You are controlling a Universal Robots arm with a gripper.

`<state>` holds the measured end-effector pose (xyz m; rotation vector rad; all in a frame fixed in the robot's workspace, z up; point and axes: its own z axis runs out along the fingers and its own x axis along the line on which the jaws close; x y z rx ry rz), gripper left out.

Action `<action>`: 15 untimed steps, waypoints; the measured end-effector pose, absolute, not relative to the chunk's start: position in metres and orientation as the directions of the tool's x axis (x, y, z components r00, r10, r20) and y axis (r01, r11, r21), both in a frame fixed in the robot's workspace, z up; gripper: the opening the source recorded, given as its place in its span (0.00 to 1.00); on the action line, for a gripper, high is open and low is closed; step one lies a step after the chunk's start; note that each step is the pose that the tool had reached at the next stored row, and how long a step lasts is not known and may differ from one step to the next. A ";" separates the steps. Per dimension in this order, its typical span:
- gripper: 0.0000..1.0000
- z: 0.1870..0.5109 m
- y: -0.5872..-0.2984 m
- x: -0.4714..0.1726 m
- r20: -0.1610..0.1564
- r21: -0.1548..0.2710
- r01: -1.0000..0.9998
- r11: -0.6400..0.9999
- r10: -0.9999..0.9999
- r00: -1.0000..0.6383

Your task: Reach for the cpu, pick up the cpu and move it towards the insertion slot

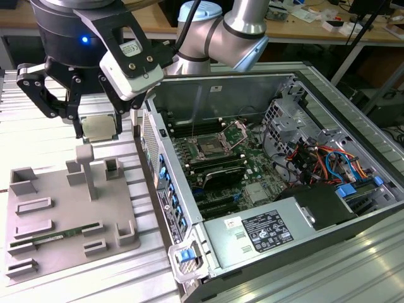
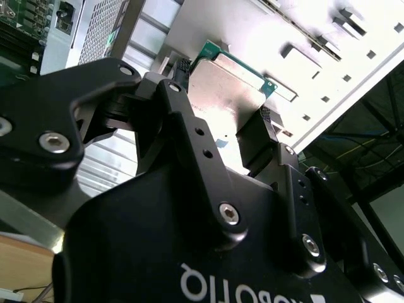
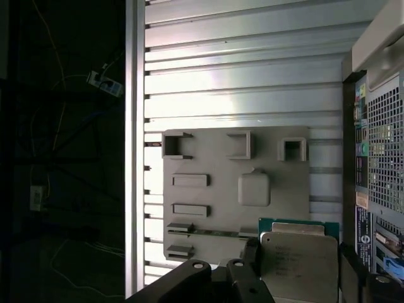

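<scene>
**Cpu held in the end effector just outside the computer case**

Grips the cpu by two opposite edges, black fingers drawn in narrow against it. Shows the chip's silvery face and green rim plainly in the second wrist view. Hangs in the air, touching nothing but the fingers, close to the case's perforated side wall, on the exterior view's left of the case.

Inside the case, on the green motherboard: the insertion slot, a dark square in a shiny metal frame. Well apart from the cpu, with the case wall between the two.

Beside the case, on the exterior view's left and below the cpu: a grey fixture plate with raised blocks, small posts and shallow pockets. Along the plate's edge farthest from the arm, a thin green memory stick lying in a groove.

Under case and plate alike: a desk of pale ribbed aluminium slats, bright with glare in the first wrist view.

Behind the case, across the room: wooden workbenches on metal legs, scattered with small parts and cables. Past the desk's edge, on the side away from the case, in the first wrist view: dark floor with loose wires.
</scene>
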<state>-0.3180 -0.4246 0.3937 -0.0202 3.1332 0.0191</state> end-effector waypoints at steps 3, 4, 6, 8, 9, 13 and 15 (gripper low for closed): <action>0.55 0.394 -0.425 -0.317 -0.008 0.012 -0.013 1.000 -0.013 -1.000; 0.55 0.394 -0.425 -0.316 -0.008 0.012 -0.013 1.000 -0.013 -1.000; 0.55 0.394 -0.425 -0.314 -0.008 0.012 -0.013 1.000 -0.013 -1.000; 0.55 0.394 -0.425 -0.314 -0.008 0.012 -0.013 1.000 -0.013 -1.000; 0.55 0.394 -0.425 -0.313 -0.008 0.012 -0.013 1.000 -0.013 -1.000; 0.55 0.394 -0.425 -0.312 -0.008 0.012 -0.013 1.000 -0.013 -1.000; 0.55 0.394 -0.425 -0.311 -0.008 0.012 -0.013 1.000 -0.013 -1.000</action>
